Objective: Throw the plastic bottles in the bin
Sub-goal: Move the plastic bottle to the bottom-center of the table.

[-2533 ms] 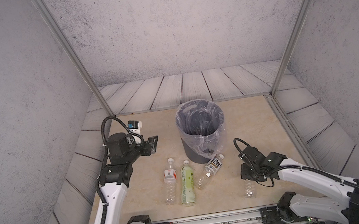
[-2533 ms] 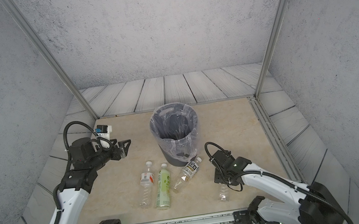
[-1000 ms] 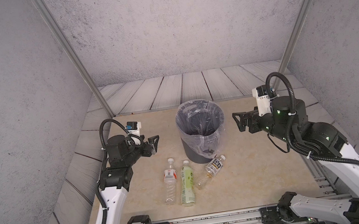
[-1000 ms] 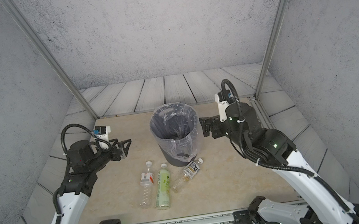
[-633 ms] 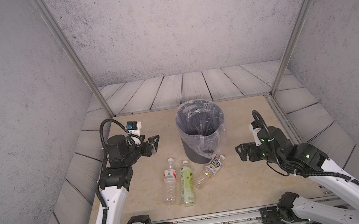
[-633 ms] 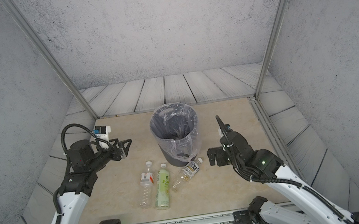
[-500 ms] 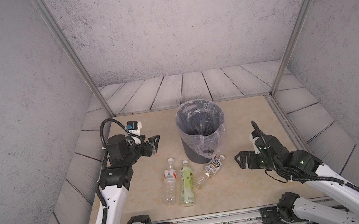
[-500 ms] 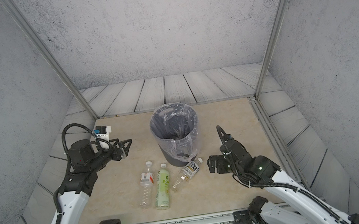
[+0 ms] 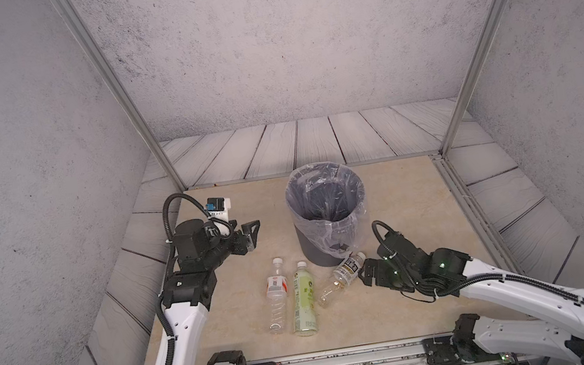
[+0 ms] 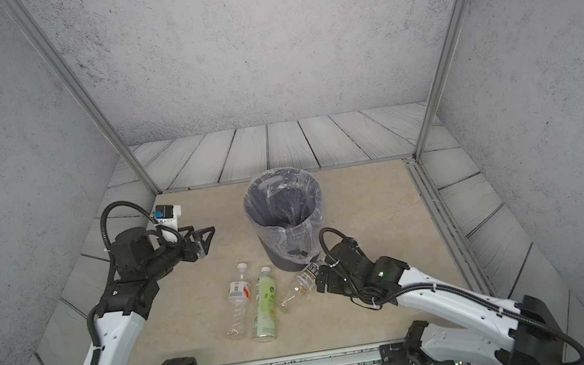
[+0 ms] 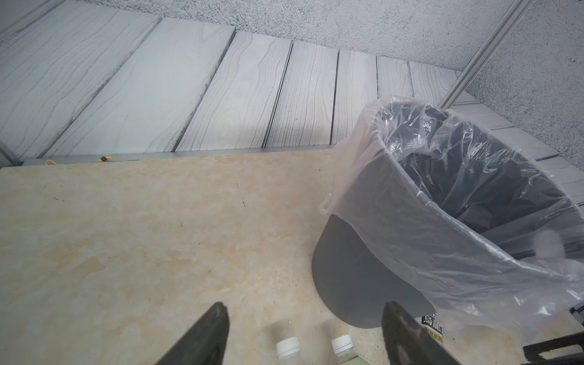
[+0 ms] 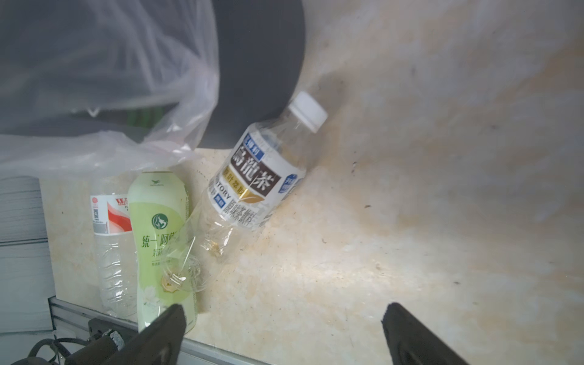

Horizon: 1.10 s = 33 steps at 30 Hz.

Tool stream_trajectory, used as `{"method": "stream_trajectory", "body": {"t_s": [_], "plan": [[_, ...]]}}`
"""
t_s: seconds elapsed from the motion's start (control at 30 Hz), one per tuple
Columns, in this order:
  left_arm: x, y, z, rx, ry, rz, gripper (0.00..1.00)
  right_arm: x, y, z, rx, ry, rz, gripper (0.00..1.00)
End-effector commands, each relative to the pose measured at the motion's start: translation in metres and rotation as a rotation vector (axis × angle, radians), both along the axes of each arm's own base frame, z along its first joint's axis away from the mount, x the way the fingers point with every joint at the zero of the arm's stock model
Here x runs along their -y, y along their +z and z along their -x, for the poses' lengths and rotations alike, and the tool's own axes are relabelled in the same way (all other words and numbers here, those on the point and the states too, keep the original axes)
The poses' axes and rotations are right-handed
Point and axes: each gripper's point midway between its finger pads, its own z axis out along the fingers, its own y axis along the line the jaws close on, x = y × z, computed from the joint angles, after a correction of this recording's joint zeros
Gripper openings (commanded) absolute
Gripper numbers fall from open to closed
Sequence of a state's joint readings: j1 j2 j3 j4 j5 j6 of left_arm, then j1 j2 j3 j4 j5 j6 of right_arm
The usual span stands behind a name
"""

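Observation:
Three plastic bottles lie side by side on the beige table in front of the bin (image 9: 309,247): a clear one with a red-white label (image 9: 276,294), a pale green one (image 9: 303,298), and a clear one with a black-white label (image 9: 343,274) whose cap rests near the bin's foot. My right gripper (image 9: 367,273) is low over the table just right of that bottle, open and holding nothing; its wrist view shows the bottle (image 12: 256,183) ahead of the wide-apart jaws. My left gripper (image 9: 251,234) hovers open left of the bin, above the table.
The bin is lined with a clear crinkled bag (image 11: 442,202) folded over its rim. A metal rail (image 9: 346,358) runs along the table's front edge. Grey plank flooring (image 9: 315,141) and aluminium posts (image 9: 477,48) border the table.
My right arm came down from beside the bin's rim to the table, next to the black-labelled bottle, still open. The bottle once lying at front right is gone. The left arm has stayed put.

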<state>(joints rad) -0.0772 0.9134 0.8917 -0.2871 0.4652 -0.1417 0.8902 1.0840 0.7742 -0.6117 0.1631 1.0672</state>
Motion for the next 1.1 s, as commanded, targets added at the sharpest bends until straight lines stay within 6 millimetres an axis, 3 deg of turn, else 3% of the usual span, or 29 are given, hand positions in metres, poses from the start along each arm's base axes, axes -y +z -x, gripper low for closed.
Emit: {"method": "stream_trajectory", "body": {"t_s": [0.0,0.23,0.7,0.87,1.07], "plan": [[0.005,0.007,0.001,0.021,-0.015,0.024,0.79,-0.015,0.000,-0.010,0.014,-0.070,-0.028,1.00],[0.005,0.006,0.002,0.016,-0.019,0.027,0.79,-0.046,0.014,-0.027,0.064,-0.067,-0.087,1.00],[0.006,0.007,0.002,0.014,-0.022,0.027,0.78,-0.069,-0.019,-0.033,0.050,-0.058,0.010,1.00],[0.006,0.006,0.002,0.010,-0.022,0.026,0.78,-0.073,-0.024,-0.040,0.053,-0.078,0.035,1.00],[0.005,0.006,0.003,0.010,-0.019,0.021,0.78,-0.061,-0.036,-0.043,0.049,-0.111,0.124,1.00]]}}
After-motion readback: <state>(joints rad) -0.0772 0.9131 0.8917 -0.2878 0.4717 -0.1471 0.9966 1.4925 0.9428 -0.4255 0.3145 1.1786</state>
